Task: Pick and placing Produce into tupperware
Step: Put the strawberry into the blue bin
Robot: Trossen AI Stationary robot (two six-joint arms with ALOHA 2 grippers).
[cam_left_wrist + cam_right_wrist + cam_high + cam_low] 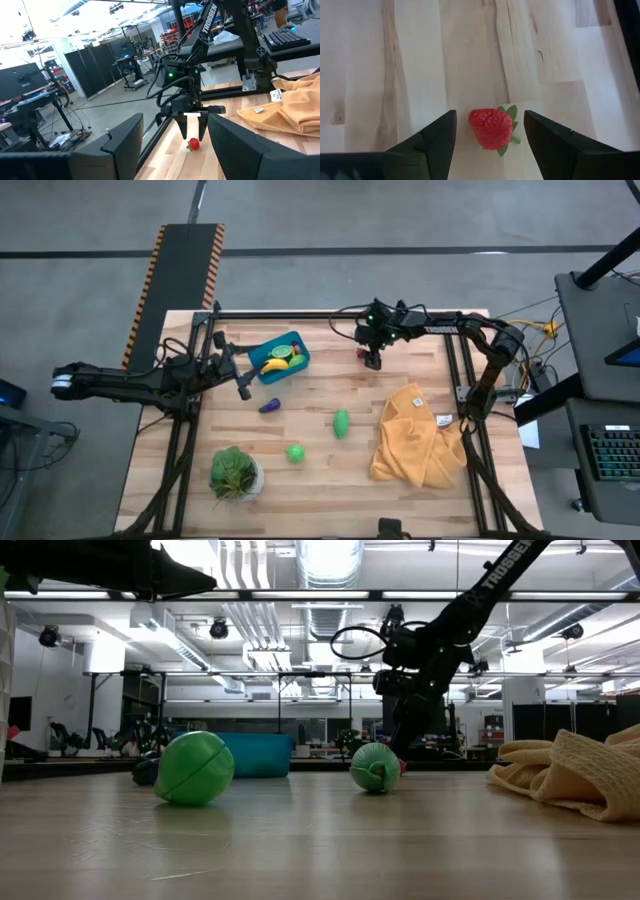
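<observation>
Four or so pieces already sit in my tupperware (281, 358); eggplant (269, 406), two green pieces (341, 423) and the strawberry (491, 128) remain on the table. My right gripper (490, 131) hovers spread around the strawberry, left gripper (243, 388) parked open by the tub

A red strawberry (491, 128) lies between the spread right end effector (490, 135) fingers.

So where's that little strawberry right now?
The strawberry lies on the wooden table near its far edge, right of the blue tub, between the open fingers of the right gripper.
</observation>
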